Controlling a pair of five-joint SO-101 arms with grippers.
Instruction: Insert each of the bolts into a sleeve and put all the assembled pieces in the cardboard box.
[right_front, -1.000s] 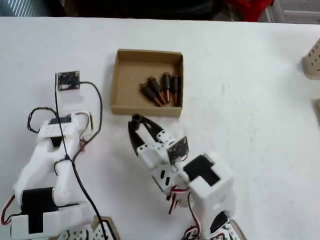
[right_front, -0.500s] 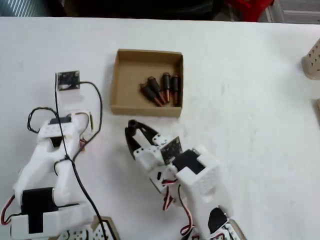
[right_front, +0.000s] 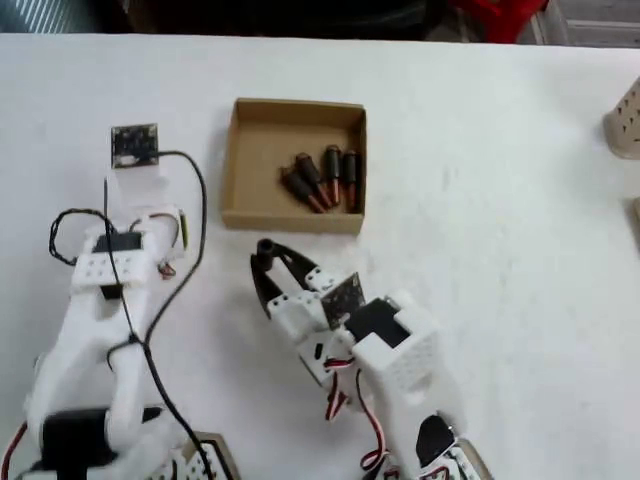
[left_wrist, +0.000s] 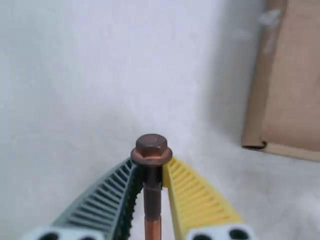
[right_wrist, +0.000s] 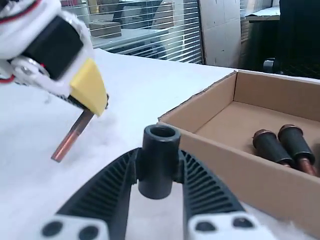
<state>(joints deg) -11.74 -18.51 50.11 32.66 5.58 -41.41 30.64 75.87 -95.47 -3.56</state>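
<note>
My left gripper (left_wrist: 151, 172) is shut on a copper bolt (left_wrist: 151, 150), held upright between its grey and yellow fingers. It hangs left of the cardboard box (right_front: 240, 160). In the right wrist view the bolt (right_wrist: 72, 137) slants down below the yellow finger (right_wrist: 90, 87), its tip just above the table. My right gripper (right_front: 268, 262) is shut on a black sleeve (right_wrist: 160, 160), open end up, just in front of the box's near wall (right_wrist: 215, 150). Several assembled pieces (right_front: 322, 180) lie inside the box.
A black cable (right_front: 195, 200) loops from the left arm's wrist camera (right_front: 133, 145) beside the box. A pale perforated object (right_front: 625, 120) stands at the table's right edge. Open white table lies to the right and beyond the box.
The right gripper with the sleeve drew back a little from the box and shifted left, then held still. The left arm has just moved forward, away from the table's front.
</note>
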